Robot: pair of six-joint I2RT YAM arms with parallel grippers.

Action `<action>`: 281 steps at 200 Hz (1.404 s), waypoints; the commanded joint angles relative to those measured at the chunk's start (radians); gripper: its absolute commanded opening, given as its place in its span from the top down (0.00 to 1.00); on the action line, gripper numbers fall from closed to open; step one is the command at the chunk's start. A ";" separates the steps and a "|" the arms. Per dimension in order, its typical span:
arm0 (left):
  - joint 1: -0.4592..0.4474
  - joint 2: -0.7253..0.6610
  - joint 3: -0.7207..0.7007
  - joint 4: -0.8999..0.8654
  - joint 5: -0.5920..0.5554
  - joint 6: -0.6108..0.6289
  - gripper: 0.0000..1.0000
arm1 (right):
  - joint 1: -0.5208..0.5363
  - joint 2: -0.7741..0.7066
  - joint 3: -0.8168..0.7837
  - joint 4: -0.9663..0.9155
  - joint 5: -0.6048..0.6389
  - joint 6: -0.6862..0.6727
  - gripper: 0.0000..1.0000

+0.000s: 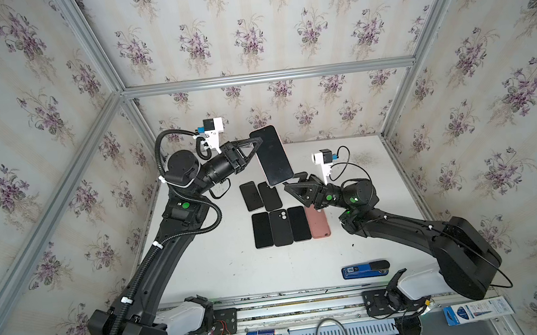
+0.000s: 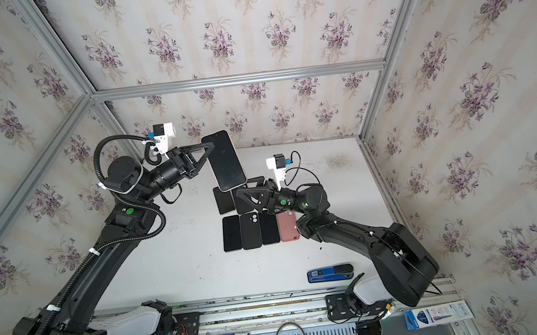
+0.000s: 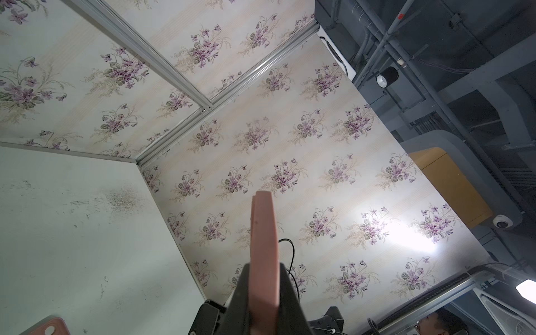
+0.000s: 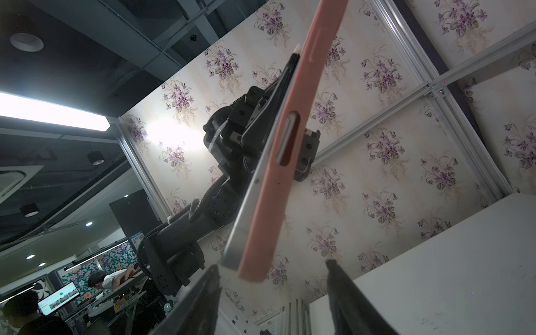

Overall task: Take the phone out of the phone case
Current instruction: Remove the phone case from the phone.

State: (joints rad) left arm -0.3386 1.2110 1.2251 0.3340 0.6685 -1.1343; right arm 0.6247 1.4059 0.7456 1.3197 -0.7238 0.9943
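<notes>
The phone (image 1: pixel 272 156) (image 2: pixel 225 161), dark screen up, sits in a pink phone case and hangs tilted above the table in both top views. My left gripper (image 1: pixel 257 142) (image 2: pixel 210 147) is shut on its upper left edge; the left wrist view shows the pink case (image 3: pixel 264 246) pinched between the jaws of the left gripper (image 3: pixel 262 278). My right gripper (image 1: pixel 295 180) (image 2: pixel 245 186) (image 4: pixel 272 272) stands open just below the phone's lower corner, not touching it. In the right wrist view the phone's silver side (image 4: pixel 246 217) stands slightly proud of the case (image 4: pixel 275 188) near that corner.
Several dark phones (image 1: pixel 279 214) lie in two rows on the white table (image 1: pixel 230 274) under the held phone, with an empty pink case (image 1: pixel 318 222) at the right end. A blue and black tool (image 1: pixel 366 269) lies near the front edge. Papered walls enclose three sides.
</notes>
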 commanded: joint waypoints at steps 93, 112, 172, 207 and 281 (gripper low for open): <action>-0.009 -0.016 -0.027 0.103 0.017 -0.003 1.00 | 0.000 0.013 0.038 -0.006 0.018 -0.020 0.41; -0.010 -0.021 -0.035 0.109 0.016 -0.008 1.00 | -0.001 0.015 0.039 -0.012 0.017 -0.026 0.42; -0.010 -0.016 -0.018 0.106 0.003 -0.033 1.00 | 0.000 0.042 0.028 0.033 0.002 0.000 0.42; -0.010 -0.011 -0.012 0.106 -0.001 -0.036 1.00 | 0.001 0.051 0.010 0.060 0.004 0.010 0.42; -0.010 -0.022 -0.032 0.098 -0.001 -0.021 1.00 | 0.000 0.058 0.035 0.080 -0.001 0.025 0.41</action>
State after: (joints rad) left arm -0.3485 1.1946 1.1976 0.3618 0.6617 -1.1439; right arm 0.6250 1.4578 0.7586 1.3388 -0.7235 0.9947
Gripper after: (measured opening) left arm 0.121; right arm 0.582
